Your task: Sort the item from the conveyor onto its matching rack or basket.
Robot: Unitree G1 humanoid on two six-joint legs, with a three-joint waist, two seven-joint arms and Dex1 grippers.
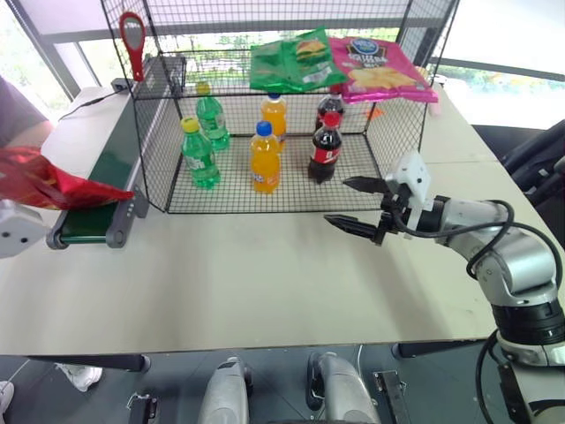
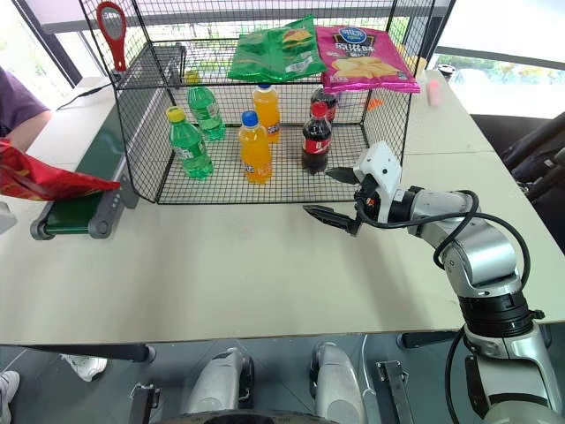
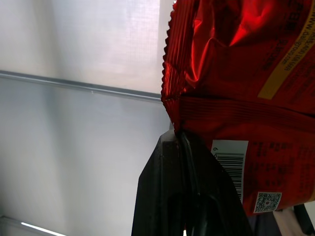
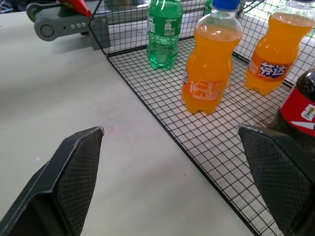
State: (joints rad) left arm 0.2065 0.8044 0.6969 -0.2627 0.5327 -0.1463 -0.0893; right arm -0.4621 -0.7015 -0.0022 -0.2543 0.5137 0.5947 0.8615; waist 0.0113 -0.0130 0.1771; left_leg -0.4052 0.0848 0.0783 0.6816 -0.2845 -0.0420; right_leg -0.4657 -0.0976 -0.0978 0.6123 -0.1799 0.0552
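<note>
The item, a crinkly red chip bag (image 1: 42, 181), hangs at the far left above the near end of the conveyor (image 1: 113, 168). My left gripper (image 3: 178, 135) is shut on the bag's lower edge beside its barcode. The black wire rack (image 1: 152, 132) stands in the middle of the table just right of the conveyor, with a flat mesh shelf on top. My right gripper (image 1: 336, 201) hovers open over the table just in front of the rack's right front corner, nothing between its fingers (image 4: 78, 167).
Green (image 1: 199, 155), orange (image 1: 264, 159) and cola (image 1: 326, 148) bottles stand on the rack's floor. A green chip bag (image 1: 290, 62) and a pink one (image 1: 380, 69) lie on its upper shelf. A person's sleeve (image 1: 18, 115) is at the far left.
</note>
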